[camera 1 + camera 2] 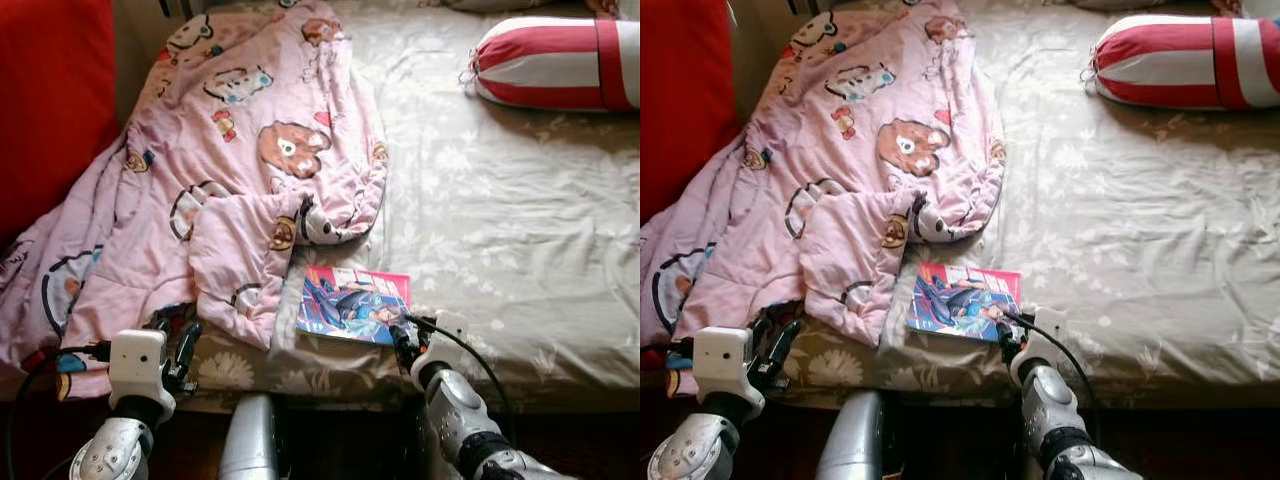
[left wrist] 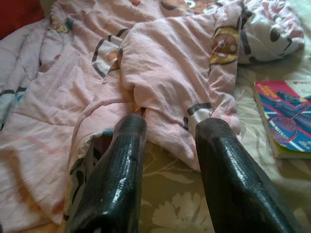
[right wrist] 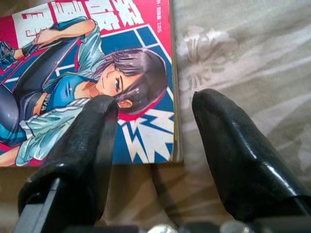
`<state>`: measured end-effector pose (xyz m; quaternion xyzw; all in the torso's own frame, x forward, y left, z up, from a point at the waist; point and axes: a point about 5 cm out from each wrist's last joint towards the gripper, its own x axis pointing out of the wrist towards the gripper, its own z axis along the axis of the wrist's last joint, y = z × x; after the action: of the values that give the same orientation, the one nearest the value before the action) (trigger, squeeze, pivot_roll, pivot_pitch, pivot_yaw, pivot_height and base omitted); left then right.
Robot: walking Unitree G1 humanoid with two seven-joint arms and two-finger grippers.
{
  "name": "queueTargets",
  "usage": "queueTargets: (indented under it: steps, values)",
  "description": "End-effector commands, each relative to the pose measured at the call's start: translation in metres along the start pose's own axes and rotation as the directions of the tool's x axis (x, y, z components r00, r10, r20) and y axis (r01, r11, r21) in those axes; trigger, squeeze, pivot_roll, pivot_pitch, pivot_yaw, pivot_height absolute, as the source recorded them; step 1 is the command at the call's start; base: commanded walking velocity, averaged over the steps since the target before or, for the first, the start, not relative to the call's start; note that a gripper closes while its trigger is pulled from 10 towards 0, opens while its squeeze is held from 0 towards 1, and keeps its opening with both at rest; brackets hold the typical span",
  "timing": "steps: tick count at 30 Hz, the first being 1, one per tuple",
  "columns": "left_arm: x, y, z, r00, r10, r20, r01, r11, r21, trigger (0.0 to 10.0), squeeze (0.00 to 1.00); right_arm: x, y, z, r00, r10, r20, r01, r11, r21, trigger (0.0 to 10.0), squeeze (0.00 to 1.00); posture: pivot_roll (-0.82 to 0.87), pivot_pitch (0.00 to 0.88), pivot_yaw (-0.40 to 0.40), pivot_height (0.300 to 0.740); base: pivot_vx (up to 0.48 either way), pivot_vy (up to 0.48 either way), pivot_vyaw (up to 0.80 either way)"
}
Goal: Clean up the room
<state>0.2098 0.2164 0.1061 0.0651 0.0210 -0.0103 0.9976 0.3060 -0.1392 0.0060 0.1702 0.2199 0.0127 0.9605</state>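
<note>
From the head we saw a comic lying flat on the bed near its front edge, its cover pink and blue with a drawn figure. A pink quilt lay crumpled at its ten o'clock, one fold just beside the cover's left edge. A striped bolster sat far off at two o'clock. Our right gripper was at the comic's right near corner; our left gripper was at the quilt's near hem.

In the left wrist view our fingers were spread, the quilt's hem between and beyond them.

In the right wrist view our fingers stood apart, straddling the comic's corner, one over the cover, the other over the sheet.
</note>
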Motion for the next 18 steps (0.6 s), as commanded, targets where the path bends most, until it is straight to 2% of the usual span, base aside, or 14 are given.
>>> queueTargets:
  steps: [1,9,18]
  values:
    - [-0.0053,0.0002,-0.0005,1.000,-0.003,-0.022,0.003,1.000,0.008,10.0,0.00,-0.0014,0.0006,-0.0060,1.000,-0.001,-0.017,0.002,1.000,0.031,10.0,0.00,0.26,0.266,0.064,0.595,0.000,0.000,0.00]
    - [-0.0104,0.0010,0.0019,0.999,-0.001,-0.033,0.001,1.000,0.011,10.0,0.00,0.0005,0.0034,-0.0005,1.000,0.026,0.006,-0.027,0.997,0.072,10.0,0.00,0.27,0.269,0.068,0.595,0.000,0.000,0.00]
    - [-0.0151,0.0005,0.0050,0.999,-0.003,-0.040,0.004,1.000,0.016,10.0,0.00,0.0020,0.0072,0.0008,0.997,0.075,-0.001,-0.074,0.985,0.155,10.0,0.00,0.29,0.279,0.075,0.595,0.000,0.000,0.00]
